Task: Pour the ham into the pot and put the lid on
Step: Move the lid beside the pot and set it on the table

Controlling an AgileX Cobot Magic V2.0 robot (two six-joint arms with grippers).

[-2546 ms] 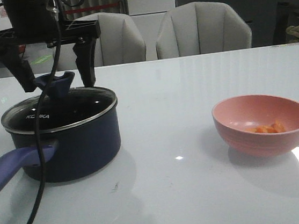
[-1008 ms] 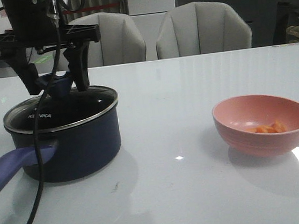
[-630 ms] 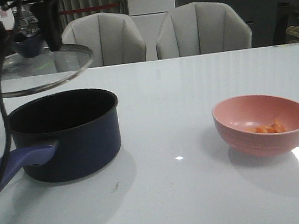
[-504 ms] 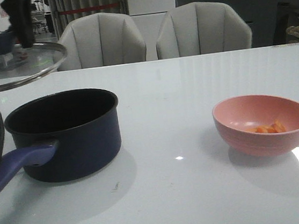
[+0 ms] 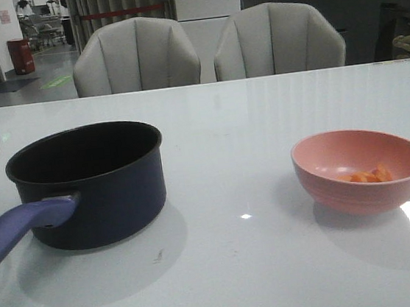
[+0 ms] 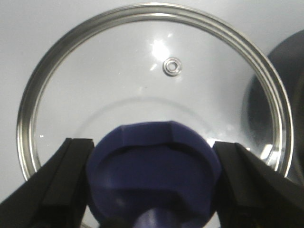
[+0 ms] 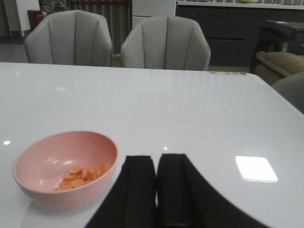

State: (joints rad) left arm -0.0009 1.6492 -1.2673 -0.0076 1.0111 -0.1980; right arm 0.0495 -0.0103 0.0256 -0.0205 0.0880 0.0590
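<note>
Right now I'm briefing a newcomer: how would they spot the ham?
On the white table, look right of the dark pot to the pink bowl. The ham is the small orange pile inside it, the only food in sight.

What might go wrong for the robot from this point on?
The left gripper holds the glass lid only by its knob, right beside the pot; a slip or a knock is possible. The ham lies low in the pink bowl, so pieces may stick or spill when poured. The right gripper is shut and has yet to grasp the bowl.
</note>
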